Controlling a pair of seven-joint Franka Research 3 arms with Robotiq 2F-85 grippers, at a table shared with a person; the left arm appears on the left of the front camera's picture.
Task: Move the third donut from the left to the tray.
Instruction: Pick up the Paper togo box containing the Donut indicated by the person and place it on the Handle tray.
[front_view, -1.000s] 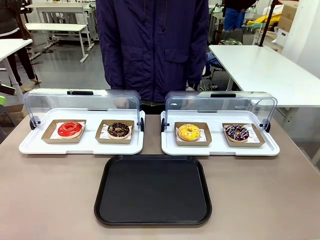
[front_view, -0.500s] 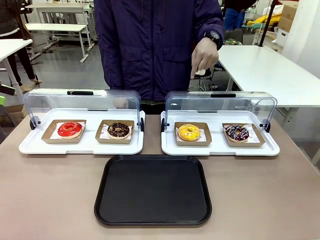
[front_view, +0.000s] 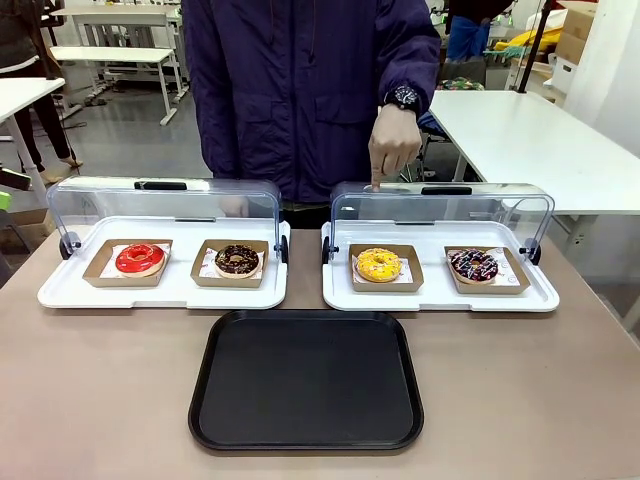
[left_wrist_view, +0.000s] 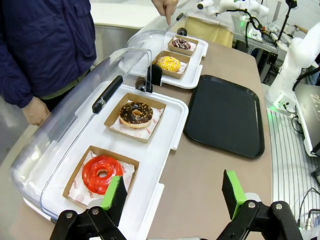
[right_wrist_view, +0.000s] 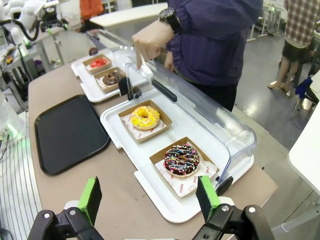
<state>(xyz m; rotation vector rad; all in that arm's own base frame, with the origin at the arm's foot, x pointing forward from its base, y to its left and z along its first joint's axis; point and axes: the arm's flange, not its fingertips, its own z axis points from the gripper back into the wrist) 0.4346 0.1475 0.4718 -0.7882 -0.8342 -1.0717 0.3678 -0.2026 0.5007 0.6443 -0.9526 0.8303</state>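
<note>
Evidently nearer: right gripper (right_wrist_view: 149, 197), jaws apart, empty; third donut from the left (right_wrist_view: 145, 117) lay straight ahead, past the sprinkled chocolate donut (right_wrist_view: 181, 160); left gripper (left_wrist_view: 175, 192), also apart, much farther off; tray (right_wrist_view: 70, 132) ahead-left.

1. The top edge of the front view cuts off the person (front_view: 300, 90) above the chest.
2. Whether the pointing hand (front_view: 393, 145) touches the clear lid (front_view: 440, 210) is not sure.
3. The bottom edge of its wrist view cuts the left claw (left_wrist_view: 174, 189) at its base.
</note>
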